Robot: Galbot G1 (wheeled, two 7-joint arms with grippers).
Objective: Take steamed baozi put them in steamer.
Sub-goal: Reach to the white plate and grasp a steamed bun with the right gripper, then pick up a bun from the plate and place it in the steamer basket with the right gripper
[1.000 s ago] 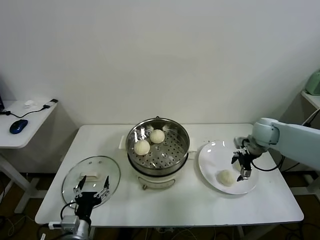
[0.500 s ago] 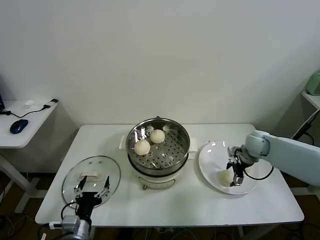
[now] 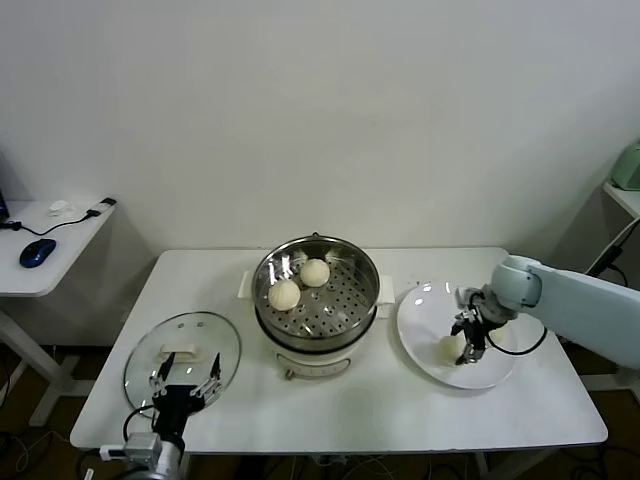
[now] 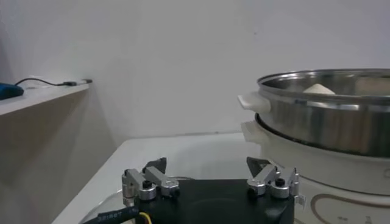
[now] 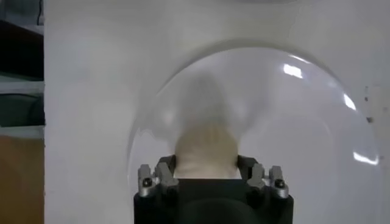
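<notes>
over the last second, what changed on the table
The right hand came down and in over the plate and began to close on the bun there. The left hand, the lid and the two buns in the steamer stayed put.

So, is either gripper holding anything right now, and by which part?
The right gripper is just closing on the round cream-white steamed baozi on the white plate, not yet gripping its opposite sides. The left gripper is open, holding nothing.
</notes>
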